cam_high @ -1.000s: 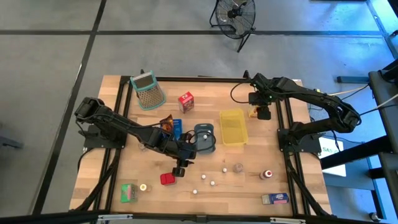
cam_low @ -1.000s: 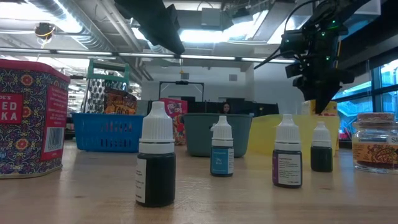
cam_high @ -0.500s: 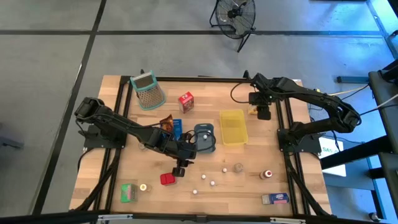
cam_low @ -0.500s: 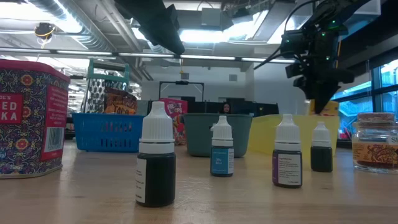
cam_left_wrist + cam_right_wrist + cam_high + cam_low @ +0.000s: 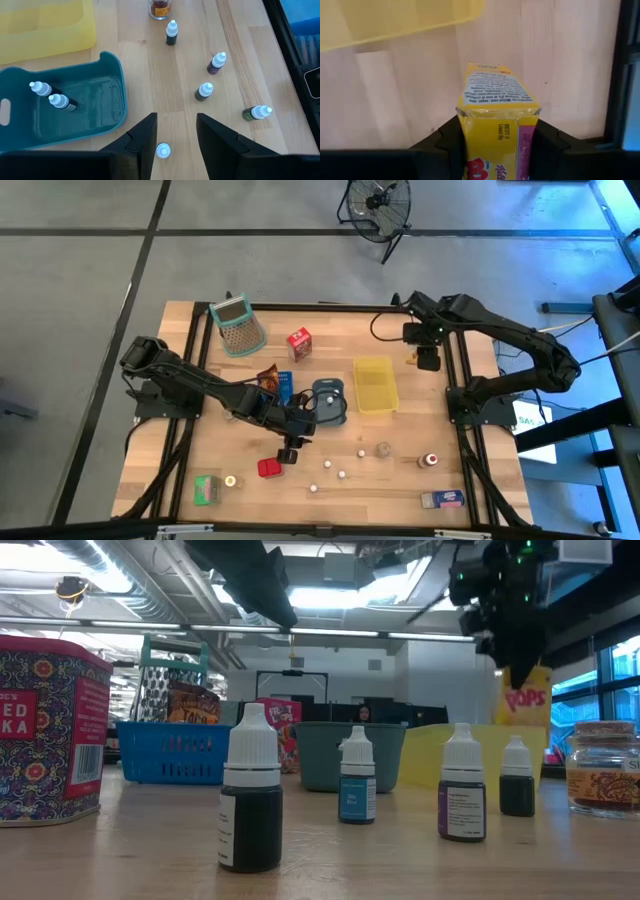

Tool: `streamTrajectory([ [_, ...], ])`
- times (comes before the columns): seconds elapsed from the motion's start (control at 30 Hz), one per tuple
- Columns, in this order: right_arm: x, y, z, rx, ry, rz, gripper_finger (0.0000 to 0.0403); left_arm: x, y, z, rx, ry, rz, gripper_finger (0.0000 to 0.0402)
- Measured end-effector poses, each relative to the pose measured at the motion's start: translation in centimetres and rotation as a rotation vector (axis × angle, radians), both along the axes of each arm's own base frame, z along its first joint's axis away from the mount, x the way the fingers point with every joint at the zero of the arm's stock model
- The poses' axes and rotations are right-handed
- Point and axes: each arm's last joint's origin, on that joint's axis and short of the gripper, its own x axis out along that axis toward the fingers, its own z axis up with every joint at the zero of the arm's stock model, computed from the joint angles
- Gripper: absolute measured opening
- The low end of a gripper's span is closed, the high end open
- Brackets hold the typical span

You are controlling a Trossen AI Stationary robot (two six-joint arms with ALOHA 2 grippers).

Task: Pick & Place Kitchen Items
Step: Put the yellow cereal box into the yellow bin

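I see bare desk (image 5: 430,420) right of the yellow tray (image 5: 375,384), room for an end effector to pass. Near its front edge, small dropper bottles (image 5: 361,452) and a jar (image 5: 383,449) stand in the way.

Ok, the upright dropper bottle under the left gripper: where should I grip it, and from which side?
I'd come straight down and close on the dropper bottle just below its white cap. It stands upright, cap up, between the open fingers of the left gripper, with bare table around it.
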Motion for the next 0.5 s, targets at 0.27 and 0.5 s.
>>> streamTrajectory([
  [0.27, 0.5, 0.8, 4.8, -0.069, -0.047, 0.001, 0.016, 0.0, 0.0, 0.0, 0.002, 0.001, -0.002, 0.0132],
  [0.5, 1.8, 2.0, 7.0, -0.089, -0.163, 0.082, 0.016, 0.0, 0.0, 0.0, 0.003, 0.001, -0.002, 0.0132],
])
